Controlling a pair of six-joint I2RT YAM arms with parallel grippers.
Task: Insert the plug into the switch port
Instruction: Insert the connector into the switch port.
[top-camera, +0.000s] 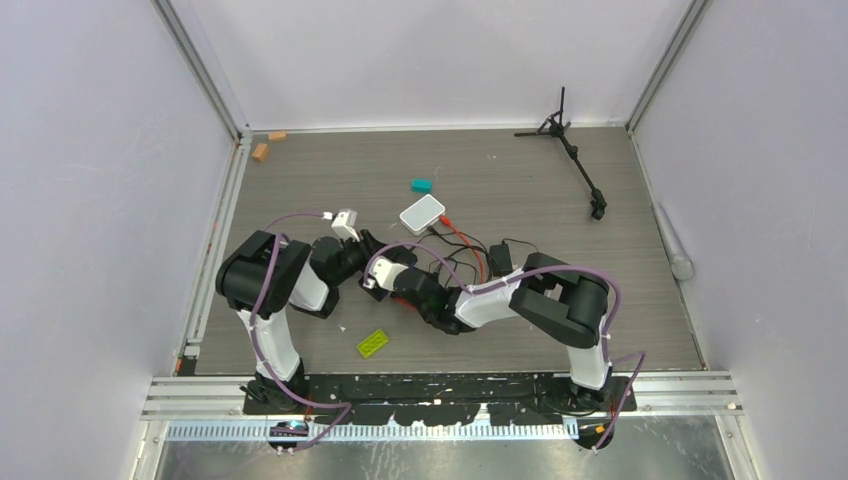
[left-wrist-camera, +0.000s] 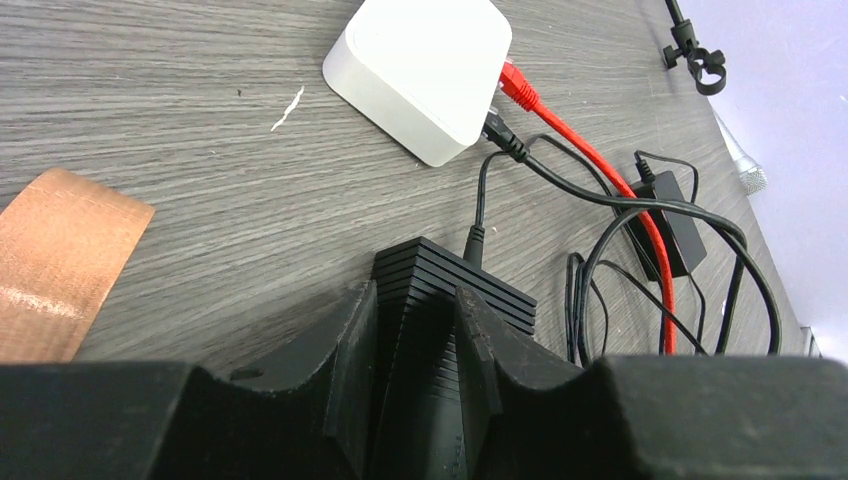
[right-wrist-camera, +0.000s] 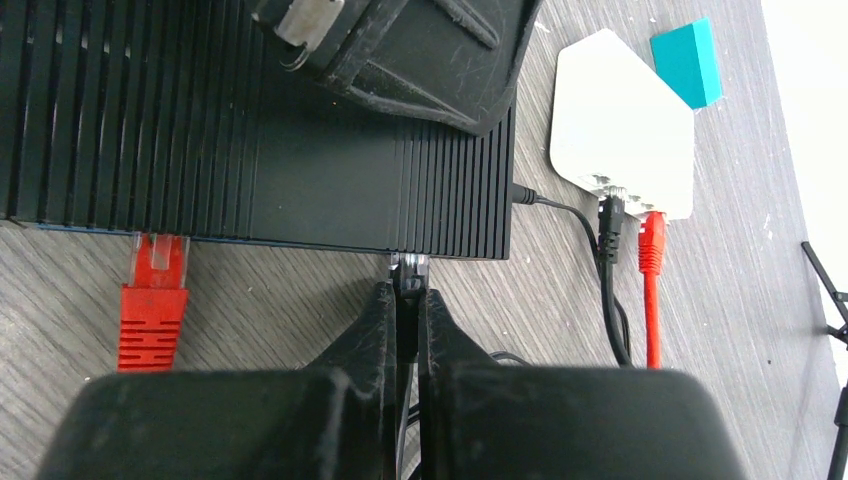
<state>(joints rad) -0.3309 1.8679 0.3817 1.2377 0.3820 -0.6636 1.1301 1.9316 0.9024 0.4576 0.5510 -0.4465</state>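
The black ribbed switch (right-wrist-camera: 250, 150) lies on the table between both arms. My left gripper (left-wrist-camera: 415, 345) is shut across its body; it also shows in the top view (top-camera: 368, 255). My right gripper (right-wrist-camera: 408, 300) is shut on a small clear-tipped plug (right-wrist-camera: 410, 268) with a thin black wire trailing back between the fingers. The plug's tip touches the switch's front edge near its right end. A red plug (right-wrist-camera: 153, 300) of the red cable (left-wrist-camera: 640, 210) sits at a port further left. The cable's other red plug (right-wrist-camera: 651, 240) is in the white box (right-wrist-camera: 620, 120).
A teal block (right-wrist-camera: 685, 62) lies beyond the white box. A black power brick (left-wrist-camera: 665, 225) with looped black wires lies to the right. A small black tripod (top-camera: 575, 150) is at the back right, a green piece (top-camera: 373, 343) near the front, and brown tape (left-wrist-camera: 60, 260) on the left.
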